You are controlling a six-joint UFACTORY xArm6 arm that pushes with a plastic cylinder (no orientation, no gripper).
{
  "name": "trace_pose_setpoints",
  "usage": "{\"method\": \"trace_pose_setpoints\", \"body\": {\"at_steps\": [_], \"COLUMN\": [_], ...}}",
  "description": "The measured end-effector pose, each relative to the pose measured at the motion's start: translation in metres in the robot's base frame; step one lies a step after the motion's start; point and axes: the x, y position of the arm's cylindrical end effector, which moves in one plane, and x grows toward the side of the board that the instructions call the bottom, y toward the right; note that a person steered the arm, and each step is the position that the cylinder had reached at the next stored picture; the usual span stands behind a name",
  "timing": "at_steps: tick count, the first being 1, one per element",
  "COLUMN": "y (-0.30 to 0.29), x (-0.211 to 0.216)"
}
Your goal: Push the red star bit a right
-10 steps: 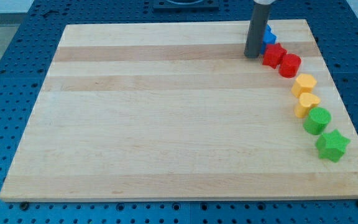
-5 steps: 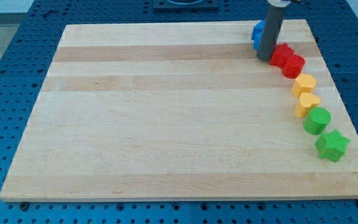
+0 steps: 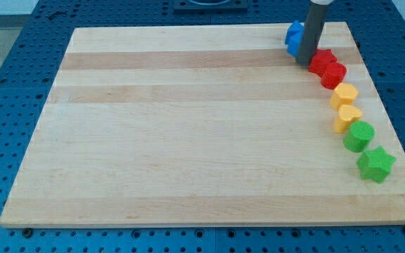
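The red star (image 3: 321, 61) lies near the board's top right, touching a red round block (image 3: 333, 74) just below and right of it. My tip (image 3: 306, 62) rests on the board against the star's left side. The rod rises from there and hides part of a blue block (image 3: 294, 37) that sits at the view's top, just left of the rod.
Below the red blocks a curved row runs down the right side: two yellow blocks (image 3: 344, 93) (image 3: 346, 117), a green round block (image 3: 361, 135) and a green star (image 3: 376, 164). The wooden board's right edge (image 3: 389, 112) is close to the row.
My tip moved right, from left of the red star to against it. The red star and the red round block shifted a little to the right. The blue block now shows left of the rod.
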Motion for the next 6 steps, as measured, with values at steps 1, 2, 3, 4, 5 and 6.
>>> {"method": "trace_pose_setpoints", "body": {"at_steps": [1,2,3,4,5,6], "y": [0.004,0.004,0.004,0.0,-0.014,-0.025], "x": [0.0,0.0,0.0,0.002,0.012,0.017]}}
